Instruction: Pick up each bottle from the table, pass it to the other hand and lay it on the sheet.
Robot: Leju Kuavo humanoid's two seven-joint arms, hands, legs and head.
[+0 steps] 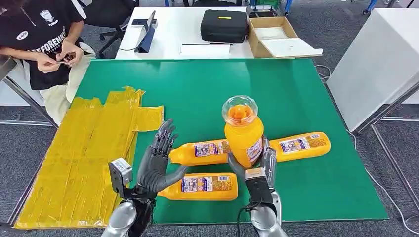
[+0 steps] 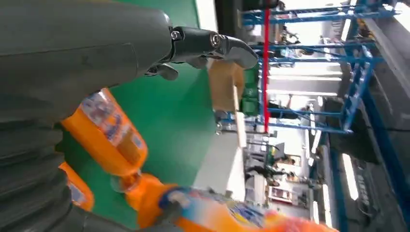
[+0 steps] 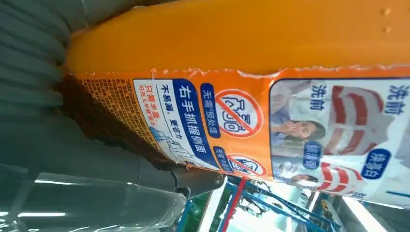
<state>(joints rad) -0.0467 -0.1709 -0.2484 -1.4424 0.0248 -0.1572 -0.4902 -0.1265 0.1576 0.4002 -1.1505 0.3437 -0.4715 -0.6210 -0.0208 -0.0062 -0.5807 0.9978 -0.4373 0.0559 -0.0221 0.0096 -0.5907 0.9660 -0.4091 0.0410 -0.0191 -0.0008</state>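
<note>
**Left hand spread above the bottles**

The left hand [image 2: 121, 43] is empty, its fingers [image 2: 227, 44] stretched apart over the green desk [image 2: 169, 121]. An orange bottle [image 2: 109, 133] lies on the desk; a blurred second bottle [image 2: 217, 215] is close to the camera.

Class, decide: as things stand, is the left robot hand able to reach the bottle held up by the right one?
Probably yes. The left robot hand is open and empty beside the raised bottle, which the right robot hand grips low, leaving its upper body free.
</note>
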